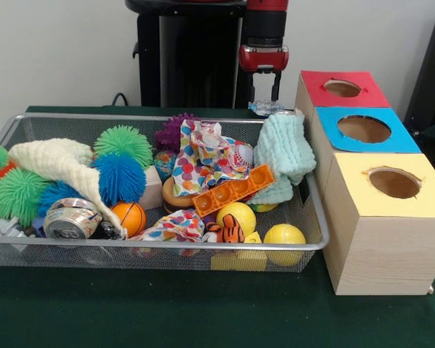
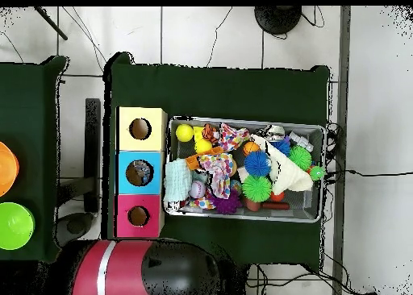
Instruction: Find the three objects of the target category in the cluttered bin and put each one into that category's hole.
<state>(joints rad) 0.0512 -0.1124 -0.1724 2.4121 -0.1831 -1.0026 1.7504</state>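
A: Where do you see a bottle [image 1: 267,107]?
B: You see one clear bottle at the far rim of the bin [image 1: 167,245], just beside the red-topped box [image 1: 341,88].
A: And the jaws?
B: The gripper [image 1: 264,94] hangs over that bottle, jaws spread. The holes are to the right of it in the box tops.

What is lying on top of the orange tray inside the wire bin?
In the bin, nothing lies on the orange tray; its cells all show bare. Whatever lies beneath the polka-dot cloth is hidden.
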